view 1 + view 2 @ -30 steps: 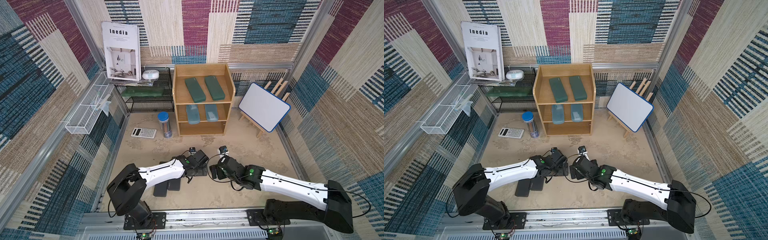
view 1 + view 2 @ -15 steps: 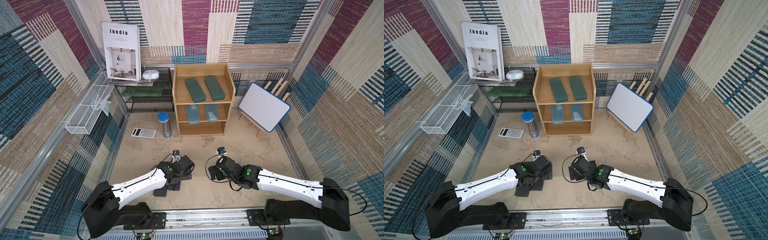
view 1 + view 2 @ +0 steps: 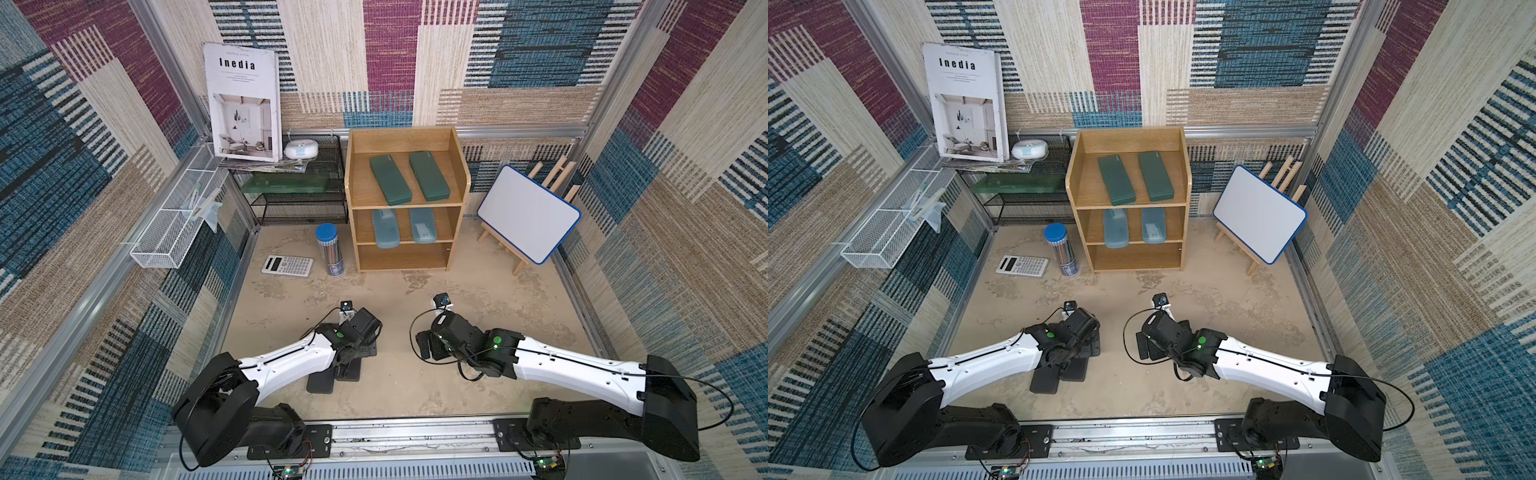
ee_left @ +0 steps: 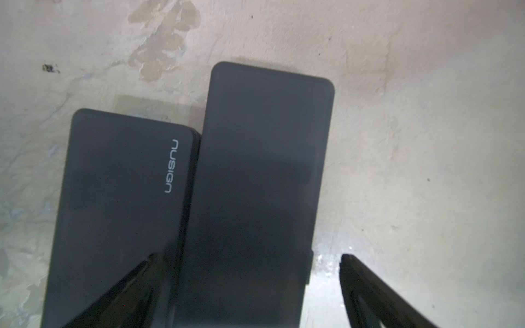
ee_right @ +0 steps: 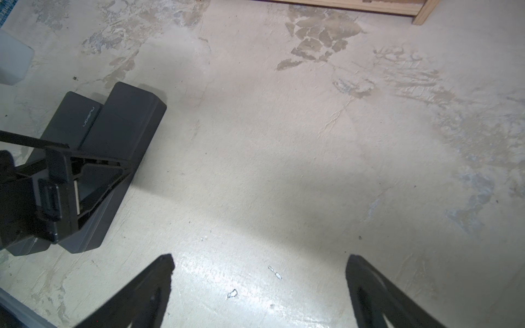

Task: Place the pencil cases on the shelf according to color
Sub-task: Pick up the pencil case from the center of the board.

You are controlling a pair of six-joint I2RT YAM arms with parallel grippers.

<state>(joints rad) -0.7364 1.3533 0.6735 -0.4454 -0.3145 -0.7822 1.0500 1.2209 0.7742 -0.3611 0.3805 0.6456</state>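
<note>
Left wrist view: the left gripper (image 4: pixel 248 255) hangs with its jaws spread above two matte black, flat, rounded-corner pencil cases (image 4: pixel 264 170). A second ago it was nearer the table's centre; the cases have not moved. They lie close side by side on the beige table (image 3: pixel 415 386), long axes pointing roughly toward the light-brown wooden three-tier shelf (image 3: pixel 403 255). The right gripper (image 5: pixel 260 255) gapes wide, holding nothing.
</note>
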